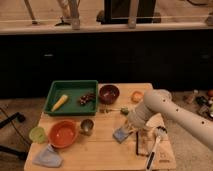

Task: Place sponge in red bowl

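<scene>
A white robot arm (172, 112) reaches in from 3 o'clock, bent at a rounded elbow, its forearm sloping down toward the middle of the wooden table (100, 150). The gripper (128, 126) sits low at the arm's tip, jaws opening above the sponge (121, 134). The sponge is a small grey-blue slab, lying on the table a little to 5 o'clock of its centre. The red bowl (62, 134) lies well apart at the sponge's 9 o'clock, with a metal cup (87, 126) between them.
</scene>
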